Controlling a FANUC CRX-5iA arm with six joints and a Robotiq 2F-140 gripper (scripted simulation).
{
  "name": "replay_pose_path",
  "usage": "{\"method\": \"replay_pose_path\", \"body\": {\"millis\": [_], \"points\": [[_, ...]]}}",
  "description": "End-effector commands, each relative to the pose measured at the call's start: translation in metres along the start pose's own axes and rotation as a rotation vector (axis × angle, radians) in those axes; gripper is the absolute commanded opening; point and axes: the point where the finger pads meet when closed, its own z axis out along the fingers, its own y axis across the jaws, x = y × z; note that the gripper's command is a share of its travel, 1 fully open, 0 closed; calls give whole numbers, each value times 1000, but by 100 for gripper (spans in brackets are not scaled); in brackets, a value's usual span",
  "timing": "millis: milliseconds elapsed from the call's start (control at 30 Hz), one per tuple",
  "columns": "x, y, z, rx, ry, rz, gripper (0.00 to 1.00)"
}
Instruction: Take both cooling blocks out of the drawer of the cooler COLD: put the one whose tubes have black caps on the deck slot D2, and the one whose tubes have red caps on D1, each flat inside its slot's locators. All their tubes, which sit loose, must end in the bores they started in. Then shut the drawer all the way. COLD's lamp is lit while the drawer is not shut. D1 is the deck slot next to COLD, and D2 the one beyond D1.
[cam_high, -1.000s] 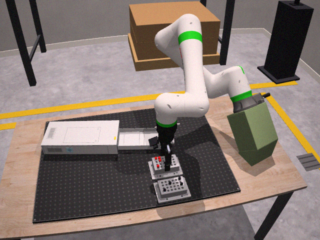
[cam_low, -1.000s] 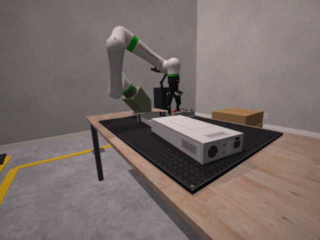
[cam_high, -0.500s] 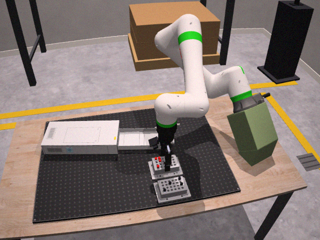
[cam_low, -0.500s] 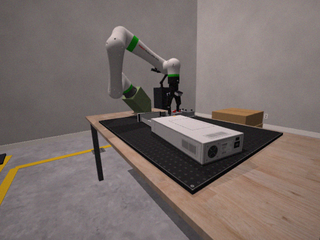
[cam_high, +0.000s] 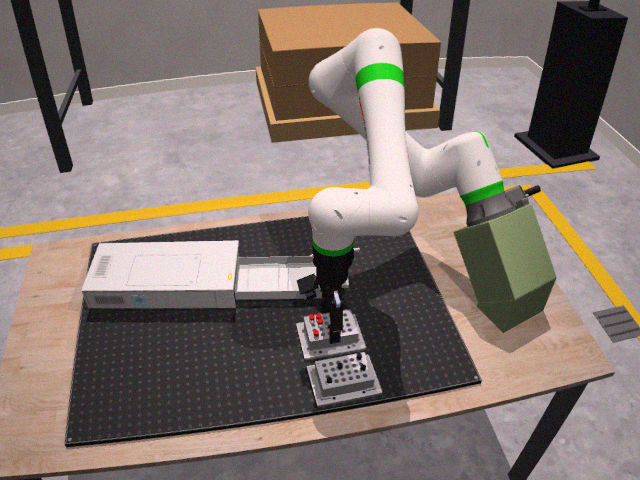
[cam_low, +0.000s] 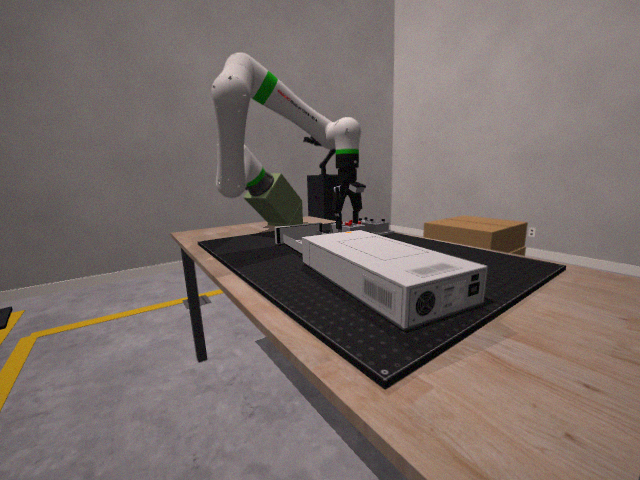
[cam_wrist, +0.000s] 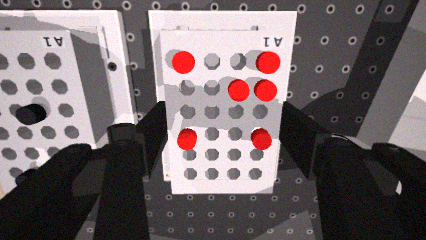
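The cooling block with red-capped tubes (cam_high: 329, 328) sits over deck slot D1, the slot nearer the cooler COLD (cam_high: 160, 274). In the wrist view this block (cam_wrist: 223, 102) shows several red caps standing in its bores. My gripper (cam_wrist: 222, 117) (cam_high: 333, 322) is shut on this block's two long sides, straight above it. The block with black-capped tubes (cam_high: 343, 376) rests on slot D2, and its edge shows in the wrist view (cam_wrist: 40, 95). COLD's drawer (cam_high: 273, 279) stands open and its amber lamp (cam_high: 227, 276) is lit.
A green pedestal (cam_high: 506, 268) carries the arm's base at the table's right. The black perforated deck plate (cam_high: 206, 372) covers most of the wooden table. A cardboard box (cam_high: 341, 62) and black frame posts stand on the floor behind.
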Motion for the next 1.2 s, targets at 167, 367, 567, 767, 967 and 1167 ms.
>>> {"method": "replay_pose_path", "body": {"millis": [167,367,567,767,967,1167], "points": [[1,-1,0,1,2,0,10],[1,-1,1,1,2,0,10],[1,-1,2,1,2,0,10],[1,-1,2,1,2,0,10],[1,-1,2,1,2,0,10],[1,-1,3,1,2,0,10]]}}
